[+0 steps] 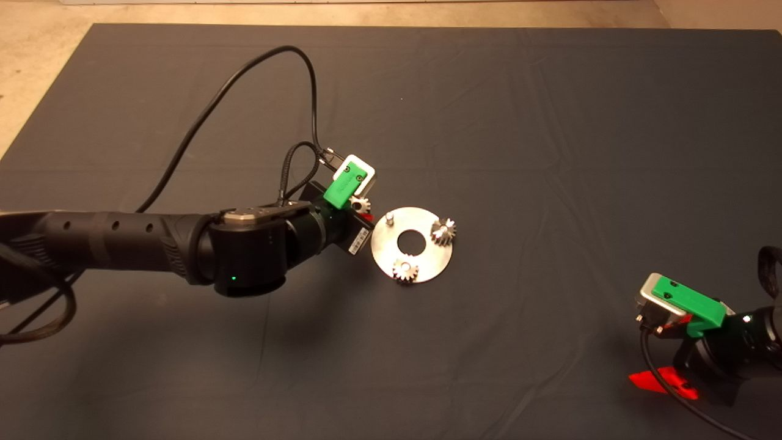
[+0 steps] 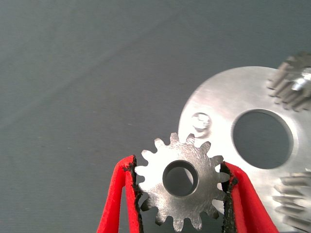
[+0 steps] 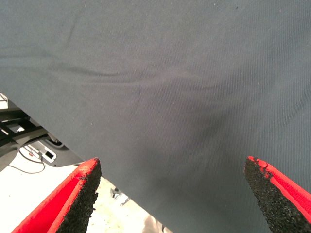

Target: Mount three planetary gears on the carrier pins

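Observation:
The shiny round disc lies mid-mat with a large centre hole. Two planetary gears sit on its pins: one at the right, one at the front. The third carrier pin stands bare at the disc's left rim; it also shows in the left wrist view. My left gripper is shut on the third gear, held tilted just left of the disc, close beside the bare pin. My right gripper is parked at the lower right, open and empty.
The dark mat spreads wide around the disc. Black cables loop from the left arm over the mat's left half. In the right wrist view, floor and cables show past the mat's edge.

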### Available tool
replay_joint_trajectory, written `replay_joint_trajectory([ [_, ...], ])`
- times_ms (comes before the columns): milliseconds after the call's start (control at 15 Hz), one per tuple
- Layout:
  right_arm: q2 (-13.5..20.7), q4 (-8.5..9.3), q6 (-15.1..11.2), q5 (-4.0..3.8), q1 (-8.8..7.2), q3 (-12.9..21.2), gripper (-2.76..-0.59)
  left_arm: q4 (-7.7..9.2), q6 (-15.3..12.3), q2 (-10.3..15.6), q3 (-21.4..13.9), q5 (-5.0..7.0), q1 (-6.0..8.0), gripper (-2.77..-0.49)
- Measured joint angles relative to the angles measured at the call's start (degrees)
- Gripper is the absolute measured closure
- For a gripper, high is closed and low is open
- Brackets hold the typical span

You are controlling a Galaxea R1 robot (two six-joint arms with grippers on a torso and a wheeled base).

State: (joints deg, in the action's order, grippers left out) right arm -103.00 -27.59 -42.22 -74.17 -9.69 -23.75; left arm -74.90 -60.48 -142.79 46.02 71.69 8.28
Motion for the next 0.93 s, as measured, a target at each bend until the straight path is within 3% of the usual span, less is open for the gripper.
replay_joint_trajectory([
  [400,0.0,0.02,0.0,0.05,0.0,0.0,-2.18,0.1,0.0,-2.35,-0.07,0.38,-0.15,-0.62],
  [933,0.0,0.02,0.0,0.05,0.0,0.0,-2.18,0.1,1.96,-4.2,3.39,0.39,-0.16,-0.6],
])
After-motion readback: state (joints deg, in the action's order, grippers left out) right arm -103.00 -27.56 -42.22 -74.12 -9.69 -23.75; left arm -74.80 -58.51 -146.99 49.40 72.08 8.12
